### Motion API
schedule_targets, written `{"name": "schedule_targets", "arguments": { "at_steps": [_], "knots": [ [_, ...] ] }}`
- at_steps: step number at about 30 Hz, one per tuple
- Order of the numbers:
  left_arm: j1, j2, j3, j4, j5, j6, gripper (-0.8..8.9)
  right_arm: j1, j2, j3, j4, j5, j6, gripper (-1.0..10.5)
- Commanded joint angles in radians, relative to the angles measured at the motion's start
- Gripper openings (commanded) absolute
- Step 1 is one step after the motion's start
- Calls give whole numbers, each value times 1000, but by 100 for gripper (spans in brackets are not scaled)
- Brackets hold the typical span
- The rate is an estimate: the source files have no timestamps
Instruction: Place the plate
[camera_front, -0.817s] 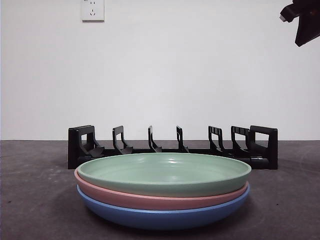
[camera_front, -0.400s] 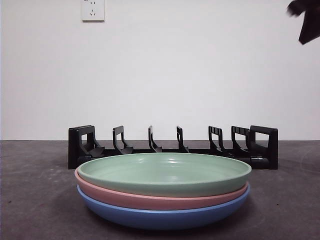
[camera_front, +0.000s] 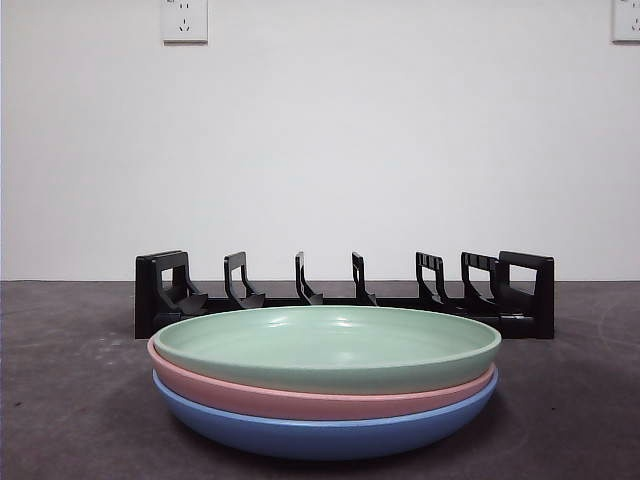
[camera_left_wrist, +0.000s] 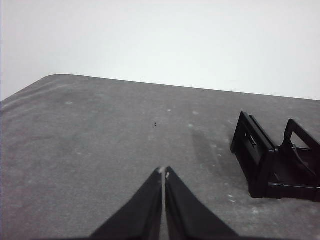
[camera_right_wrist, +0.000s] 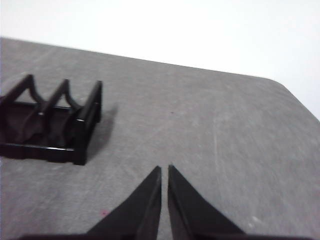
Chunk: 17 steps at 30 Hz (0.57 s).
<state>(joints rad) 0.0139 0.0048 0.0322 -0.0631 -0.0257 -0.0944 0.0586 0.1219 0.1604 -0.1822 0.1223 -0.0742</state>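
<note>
Three shallow round plates, pale green plate (camera_front: 330, 345) over pink plate (camera_front: 300, 398) over blue plate (camera_front: 320, 432), sit stacked on the grey worktop (camera_front: 70, 400) before the empty black slotted plastic rack (camera_front: 345, 292). The lift likely calls for pinching only the green rim, then standing it upright in a slot. The left hand (camera_left_wrist: 163, 174) and right hand (camera_right_wrist: 164, 170) hang over bare worktop beside the rack's ends, each pressed together, holding nothing.

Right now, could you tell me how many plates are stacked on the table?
3, in one stack before the black slotted rack: the pale green round plate on top, the pink plate beneath it, the blue plate at the bottom. None shows in the rack.
</note>
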Motion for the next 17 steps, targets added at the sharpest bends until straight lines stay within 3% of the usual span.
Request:
{"name": "schedule_targets", "arguments": {
  "at_steps": [1, 5, 17],
  "knots": [
    [2, -2, -20, 10, 3, -3, 8, -33, -79, -62, 19, -3, 68, 21],
    [2, -2, -20, 10, 3, -3, 7, -60, -118, -151, 61, -10, 95, 21],
    [2, -1, -19, 10, 3, -3, 8, -74, -118, -148, 26, -43, 119, 21]
  ]
}}
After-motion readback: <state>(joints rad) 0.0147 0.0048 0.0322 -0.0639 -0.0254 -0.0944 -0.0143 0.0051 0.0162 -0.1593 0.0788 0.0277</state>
